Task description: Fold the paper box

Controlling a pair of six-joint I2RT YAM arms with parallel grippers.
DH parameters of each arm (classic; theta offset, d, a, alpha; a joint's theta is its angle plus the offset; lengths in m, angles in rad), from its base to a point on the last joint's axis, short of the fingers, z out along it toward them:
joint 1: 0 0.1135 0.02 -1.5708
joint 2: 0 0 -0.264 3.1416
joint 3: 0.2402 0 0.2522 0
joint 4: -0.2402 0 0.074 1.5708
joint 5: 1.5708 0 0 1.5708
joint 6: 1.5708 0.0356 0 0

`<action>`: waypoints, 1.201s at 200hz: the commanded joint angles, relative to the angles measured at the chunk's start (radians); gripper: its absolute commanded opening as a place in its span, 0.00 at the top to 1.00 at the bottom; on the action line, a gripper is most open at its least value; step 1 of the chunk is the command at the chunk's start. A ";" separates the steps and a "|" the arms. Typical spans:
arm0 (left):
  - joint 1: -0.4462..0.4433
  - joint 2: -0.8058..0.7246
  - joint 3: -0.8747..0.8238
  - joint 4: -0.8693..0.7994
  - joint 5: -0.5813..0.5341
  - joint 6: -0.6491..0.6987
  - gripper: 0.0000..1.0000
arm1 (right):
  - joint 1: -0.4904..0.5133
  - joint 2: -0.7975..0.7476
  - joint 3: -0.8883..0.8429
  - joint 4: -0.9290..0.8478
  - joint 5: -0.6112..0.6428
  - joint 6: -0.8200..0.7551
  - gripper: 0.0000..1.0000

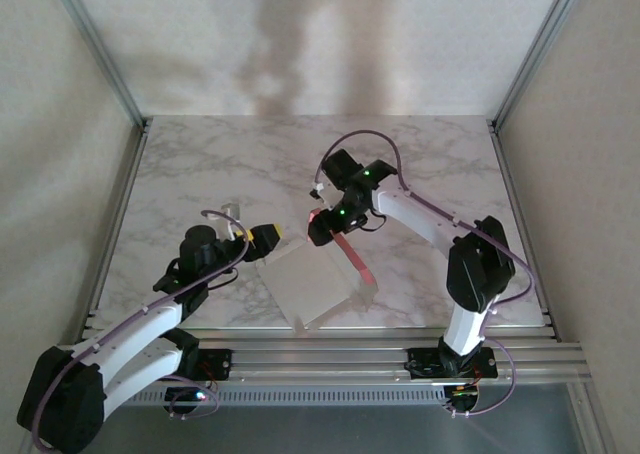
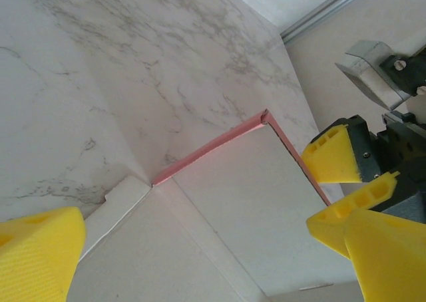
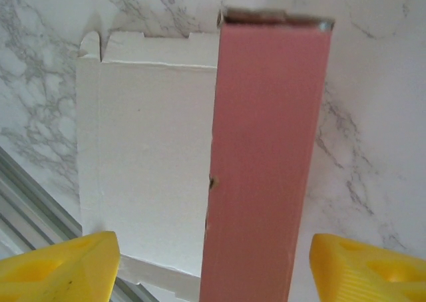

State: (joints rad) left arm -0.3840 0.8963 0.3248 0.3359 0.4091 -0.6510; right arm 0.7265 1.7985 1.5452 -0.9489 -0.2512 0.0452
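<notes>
On the left side of the marble worktop (image 1: pixel 220 164), the left fingers (image 2: pixel 40 259) are yellow and stand wide apart, and they hold nothing. They hang over the far left corner of the paper box (image 1: pixel 305 284). They do not touch the card there.

The paper box lies in the middle, between the two arms and near the metal rail (image 1: pixel 350 354) at the front edge of the worktop. It is opened flat with its white side up, and creases run across it. A narrow white tab sticks out at one edge. Along the right edge one long flap (image 3: pixel 266 155) is lifted up from the worktop, so its pink side faces the right wrist camera.

On the right, the right fingers (image 3: pixel 60 265) are also yellow. They stand one on each side of the lifted flap, at its far end. In the right wrist view a clear gap shows between each finger and the pink card, so the fingers are apart and do not press it. The left wrist view shows the same: the pink edge passes between the two right fingers.
</notes>
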 commanded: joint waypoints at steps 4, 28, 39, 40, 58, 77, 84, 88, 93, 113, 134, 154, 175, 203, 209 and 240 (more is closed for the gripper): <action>0.026 -0.022 -0.010 0.035 0.019 -0.014 0.01 | 0.013 0.069 0.095 -0.062 0.040 -0.065 0.31; 0.043 -0.030 -0.011 0.031 0.015 -0.006 0.01 | 0.016 0.116 0.156 -0.072 0.040 -0.102 0.40; 0.050 -0.028 -0.013 0.029 0.012 -0.001 0.01 | 0.015 0.142 0.195 -0.090 0.046 -0.118 0.44; 0.051 -0.028 -0.013 0.028 0.011 -0.001 0.01 | 0.015 0.144 0.199 -0.093 0.047 -0.120 0.44; 0.060 -0.025 -0.016 0.027 0.014 0.006 0.01 | 0.047 0.193 0.269 -0.122 0.065 -0.151 0.48; 0.069 -0.023 -0.019 0.025 0.010 0.010 0.01 | 0.063 0.247 0.356 -0.156 0.092 -0.183 0.50; 0.074 -0.024 -0.021 0.025 0.010 0.010 0.01 | 0.070 0.269 0.390 -0.167 0.103 -0.197 0.50; 0.075 -0.025 -0.022 0.025 0.011 0.010 0.01 | 0.075 0.282 0.413 -0.175 0.109 -0.204 0.51; 0.078 -0.025 -0.023 0.022 0.008 0.010 0.01 | 0.081 0.299 0.441 -0.183 0.116 -0.212 0.52; 0.091 -0.033 -0.024 0.012 -0.001 0.011 0.01 | 0.102 0.367 0.553 -0.217 0.119 -0.249 0.55; 0.110 -0.070 -0.024 -0.038 -0.036 0.001 0.01 | 0.129 0.447 0.687 -0.262 0.130 -0.283 0.58; 0.127 -0.135 -0.029 -0.068 -0.077 -0.015 0.01 | 0.147 0.513 0.793 -0.299 0.129 -0.294 0.57; 0.144 -0.201 -0.033 -0.087 -0.095 -0.018 0.00 | 0.155 0.526 0.827 -0.285 0.111 -0.271 0.45; 0.153 -0.224 -0.023 -0.085 -0.026 0.007 0.00 | 0.152 0.418 0.735 -0.183 0.144 -0.223 0.36; 0.154 -0.220 -0.023 -0.081 0.011 0.014 0.00 | 0.149 0.389 0.713 -0.166 0.145 -0.212 0.35; 0.135 -0.188 -0.049 -0.092 0.154 -0.015 0.01 | 0.115 0.220 0.563 -0.080 0.083 -0.132 0.25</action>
State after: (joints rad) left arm -0.2386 0.6971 0.3038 0.2592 0.4309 -0.6510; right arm 0.8707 2.1857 2.1849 -1.1069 -0.1299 -0.1581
